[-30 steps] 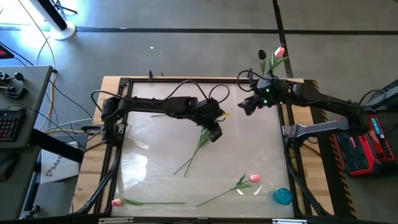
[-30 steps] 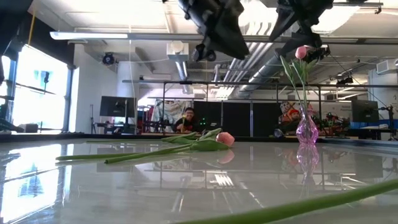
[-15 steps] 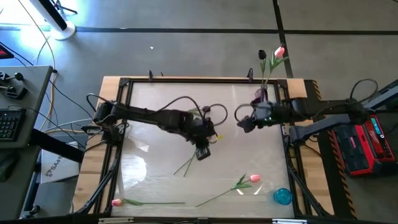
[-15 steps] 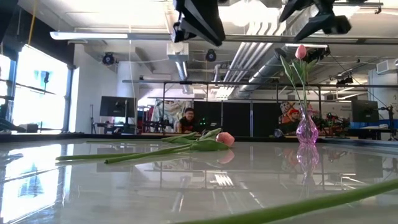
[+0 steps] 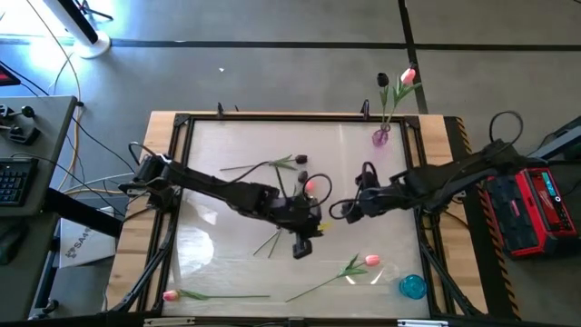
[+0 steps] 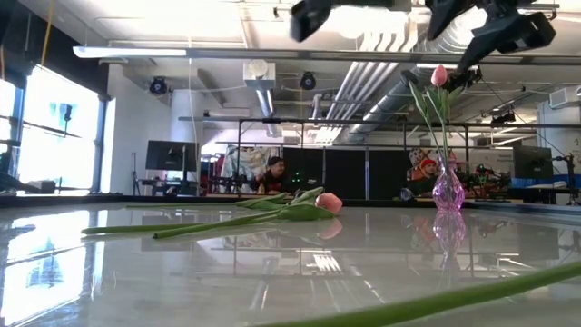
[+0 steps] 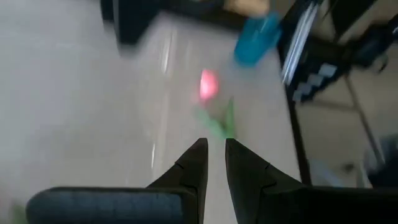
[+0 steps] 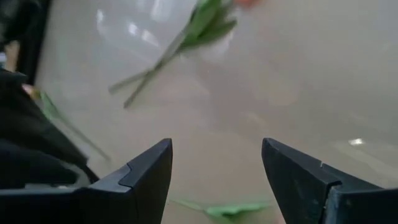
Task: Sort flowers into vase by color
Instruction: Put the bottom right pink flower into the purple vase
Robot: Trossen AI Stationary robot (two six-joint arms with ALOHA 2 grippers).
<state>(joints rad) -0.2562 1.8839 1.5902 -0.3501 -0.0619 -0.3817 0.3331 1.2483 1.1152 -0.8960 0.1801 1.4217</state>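
Note:
A clear purple vase (image 5: 379, 137) stands at the far right and holds a pink tulip (image 5: 408, 76) and a dark tulip (image 5: 382, 80). Lying flat on the table are two dark tulips (image 5: 300, 160), a pink tulip (image 5: 313, 184) in the middle, another pink tulip (image 5: 370, 261) near the front right, and a third (image 5: 170, 295) at the front left. My left gripper (image 5: 304, 247) hangs shut above the table's middle, holding nothing; its wrist view looks onto a pink head (image 7: 208, 84). My right gripper (image 5: 339, 210) hangs open to its right, with nothing between its fingers (image 8: 149, 174).
A blue container (image 5: 412, 287) stands at the front right corner, close to the front-right tulip's head. A dark frame (image 5: 182, 120) runs around the glossy table top. In the low view a person (image 6: 275, 173) sits far behind the table.
My left gripper has swung from the table's middle toward the near edge, uncovering the middle pink tulip's head. My right gripper has come away from the vase toward the near edge and the table's middle, rolling as it went. No flower has moved.

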